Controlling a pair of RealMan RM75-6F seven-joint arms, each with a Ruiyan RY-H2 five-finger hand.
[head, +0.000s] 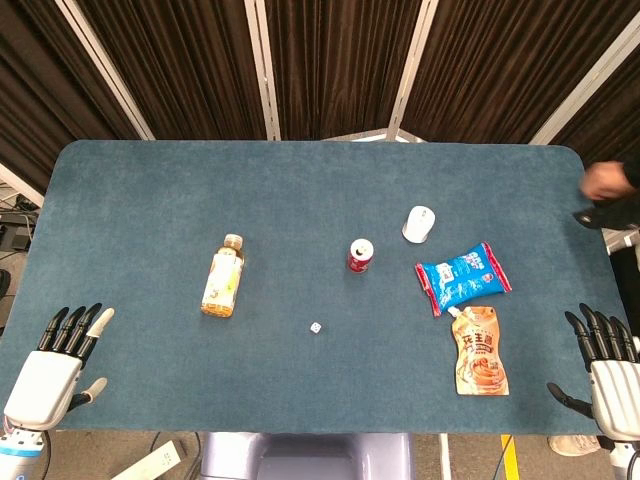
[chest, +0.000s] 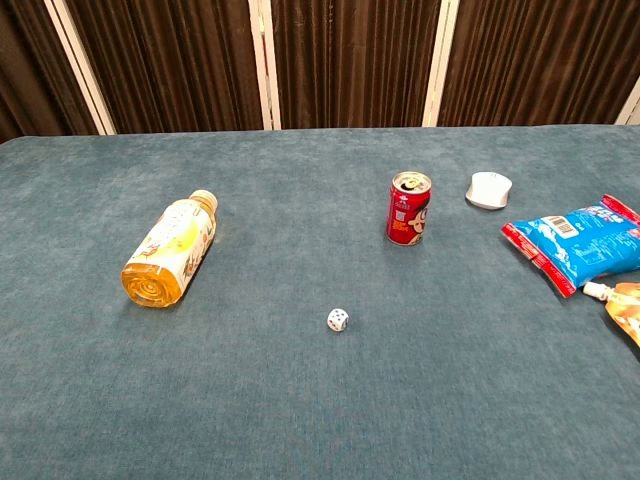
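Head view shows the left hand (head: 55, 370) at the near left table corner, fingers spread and holding nothing; the right hand (head: 608, 375) at the near right corner is likewise spread and holding nothing. Nearest the right hand lies an orange pouch (head: 479, 351), just beyond it a blue snack bag (head: 462, 277). A small die (head: 315, 327) sits mid-table, a bottle (head: 223, 275) lies on its side left of it, a red can (head: 360, 255) stands upright beyond, and a white mouse (head: 419, 223) sits farthest back on the blue table (head: 150, 200).
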